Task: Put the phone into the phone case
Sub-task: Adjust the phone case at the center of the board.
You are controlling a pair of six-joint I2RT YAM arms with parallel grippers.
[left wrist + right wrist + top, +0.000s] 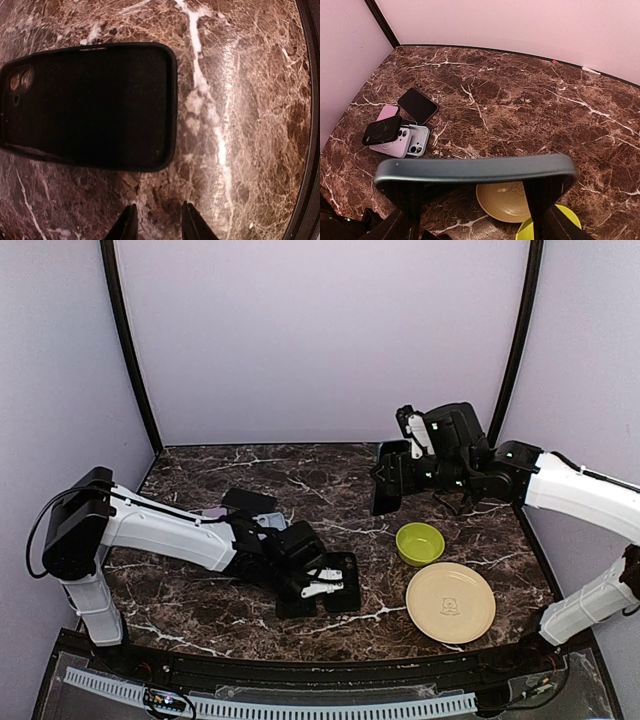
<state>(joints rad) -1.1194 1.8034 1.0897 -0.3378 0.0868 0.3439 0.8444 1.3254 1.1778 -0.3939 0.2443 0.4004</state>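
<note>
A black phone case (90,105) lies flat on the marble table, its camera holes at its left end. My left gripper (159,220) is open and empty, its tips low over the table just short of the case's long edge. In the top view the case (347,580) lies at the front middle, beside the left gripper (318,588). My right gripper (475,200) is shut on a dark phone (475,170), seen edge-on across both fingers. It holds the phone (388,480) upright in the air at the back right.
A green bowl (420,542) and a beige plate (450,602) sit at the right front. A heap of other phones and cases (400,132) lies at the left, with a black phone (417,105) beside it. It also shows in the top view (245,505).
</note>
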